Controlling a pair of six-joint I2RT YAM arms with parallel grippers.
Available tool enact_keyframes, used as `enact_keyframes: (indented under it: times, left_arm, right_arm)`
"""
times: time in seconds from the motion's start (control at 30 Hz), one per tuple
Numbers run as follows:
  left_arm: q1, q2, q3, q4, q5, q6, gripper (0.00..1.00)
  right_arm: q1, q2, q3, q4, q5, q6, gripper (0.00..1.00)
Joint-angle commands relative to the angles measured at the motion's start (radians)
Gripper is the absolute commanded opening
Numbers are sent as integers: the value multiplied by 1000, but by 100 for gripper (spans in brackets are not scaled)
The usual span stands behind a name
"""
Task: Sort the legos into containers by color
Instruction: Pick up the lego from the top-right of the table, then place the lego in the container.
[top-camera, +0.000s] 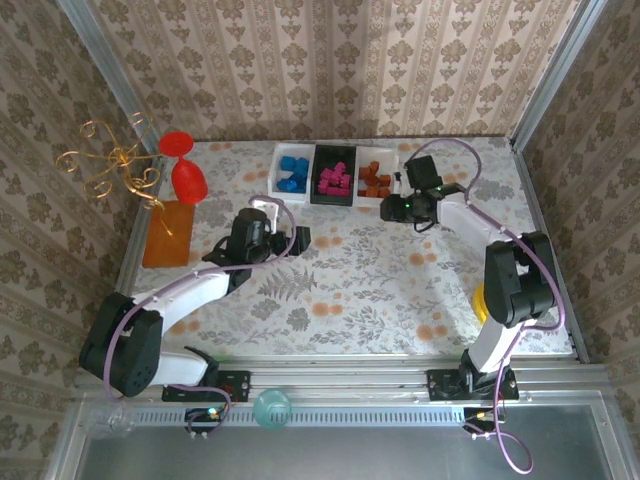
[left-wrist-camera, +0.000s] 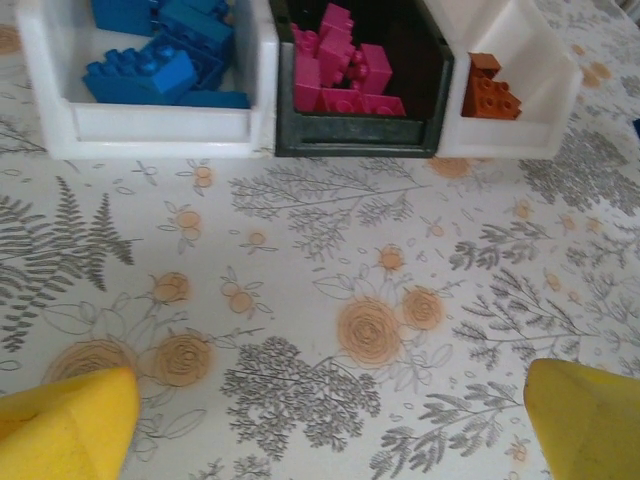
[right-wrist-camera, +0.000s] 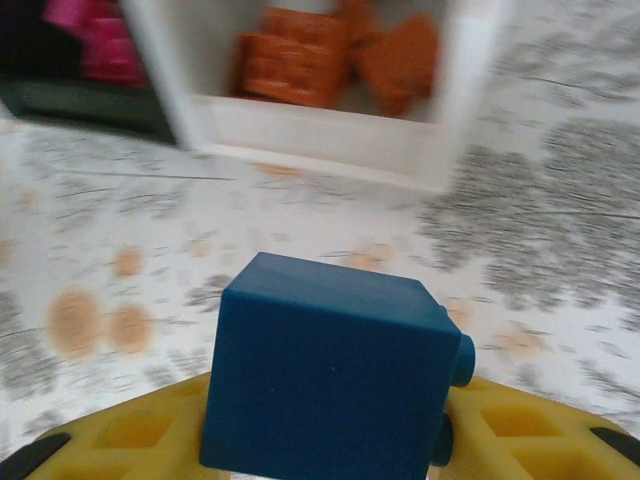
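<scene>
Right gripper: jaws pinching a blue brick, held off the floral tablecloth just near of the bins.
Blue brick, position: facing the right white bin, which holds orange bricks; the wrong colour, so a carry leftward seems due.
Left white bin: holds blue bricks; likely destination.
Black bin: middle, holds magenta bricks.
Left gripper: jaws spread wide, empty, hanging over the cloth near of the bins, apparently idle.
</scene>
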Motion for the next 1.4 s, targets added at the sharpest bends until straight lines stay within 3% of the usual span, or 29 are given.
enact_keyframes:
  times: [0.0, 0.47, 0.83, 1.37]
  left_arm:
    - [34, -37, -14, 25, 18, 12, 100]
    - [161, -205, -165, 83, -13, -1, 100]
    - [194, -307, -242, 123, -56, -25, 100]
    - [194, -302, -244, 134, -31, -41, 100]
  right_arm:
    - [77, -10, 48, 28, -67, 44, 50]
    - [294, 340, 507, -12, -140, 103, 48]
    - [308, 543, 737, 139, -122, 219, 48]
    - [291, 730, 971, 162, -39, 226, 48]
